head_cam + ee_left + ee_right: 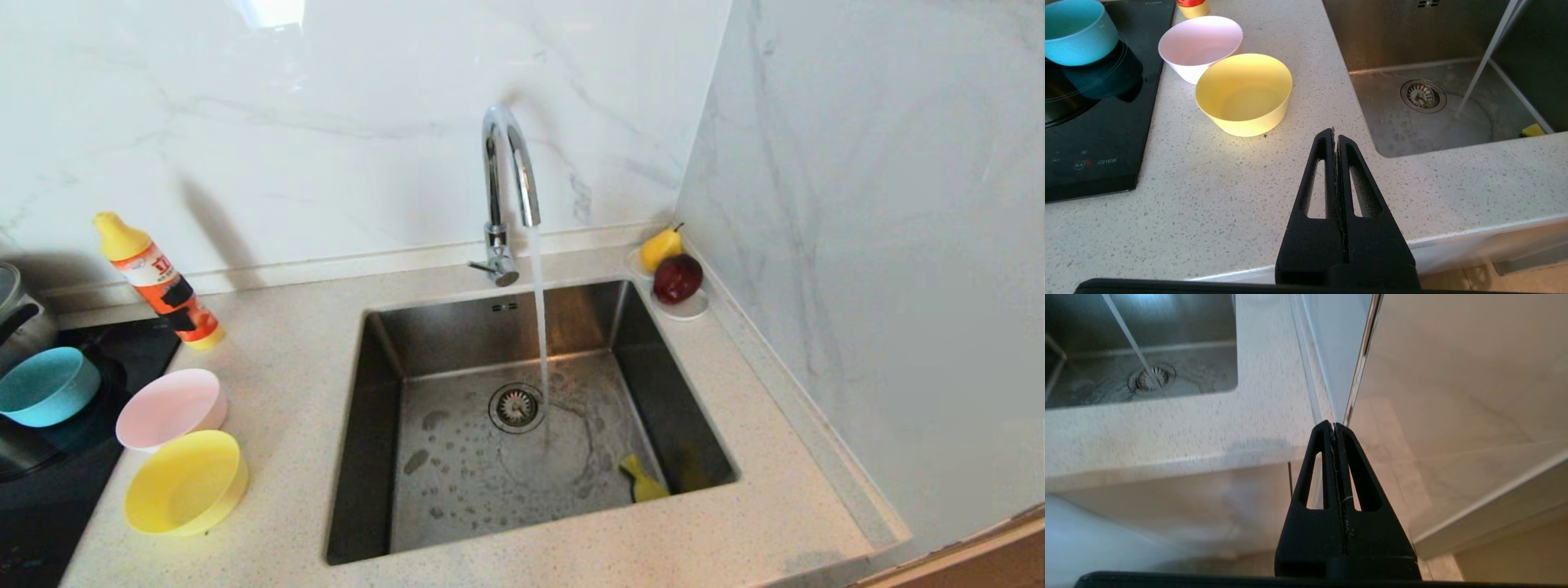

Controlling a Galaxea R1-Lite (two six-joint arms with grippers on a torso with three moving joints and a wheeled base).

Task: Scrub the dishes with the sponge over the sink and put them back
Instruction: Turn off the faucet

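Three dishes stand left of the sink (384,457): a yellow bowl (186,483) and a pink bowl (170,408) on the counter, a light blue bowl (46,385) on the black cooktop. The sponge (645,485) lies in the basin's near right corner, its yellow foam showing. Water runs from the faucet (508,175) beside the drain (517,406). My left gripper (1334,132) is shut and empty above the counter's front edge, short of the yellow bowl (1245,93). My right gripper (1333,425) is shut and empty, off the counter's front right corner. Neither arm shows in the head view.
A detergent bottle (159,282) leans by the back wall. A white saucer (684,307) with a red apple and a yellow pear sits at the sink's far right corner. A steel pot (16,314) stands at the far left. A marble side wall (882,245) closes the right.
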